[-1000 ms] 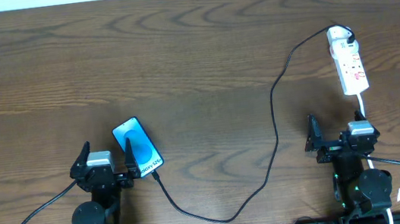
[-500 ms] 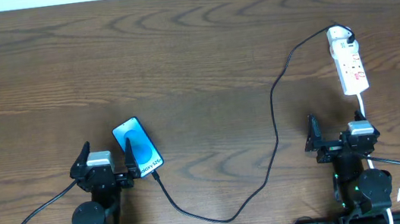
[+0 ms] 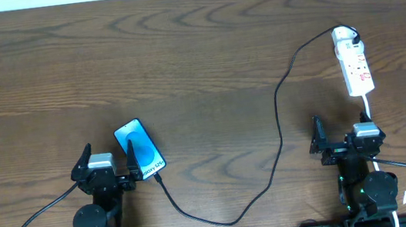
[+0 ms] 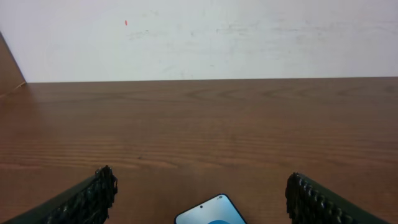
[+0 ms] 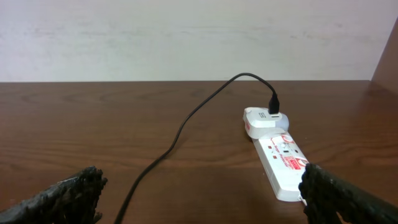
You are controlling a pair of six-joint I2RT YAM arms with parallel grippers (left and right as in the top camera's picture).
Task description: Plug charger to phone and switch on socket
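The phone [image 3: 140, 150] lies flat with its blue screen up, tilted, right beside the right finger of my left gripper [image 3: 106, 159]. In the left wrist view only the phone's far corner [image 4: 210, 213] shows, low between the fingers of the open, empty left gripper [image 4: 200, 194]. The charger [image 3: 280, 131] runs as a thin black cable from the white adapter at the socket's far end down to the phone's near end; I cannot tell whether its tip is inserted. The socket [image 3: 355, 64] lies ahead of my right gripper [image 3: 343, 132], which is open and empty. The right wrist view shows the socket [image 5: 281, 160], the charger [image 5: 186, 124] and the right gripper [image 5: 202, 198].
The socket's white cord [image 3: 368, 109] runs toward the right arm's base. A white wall [image 4: 199, 37] stands behind the table's far edge. The brown wooden table [image 3: 180, 54] stretches beyond both grippers.
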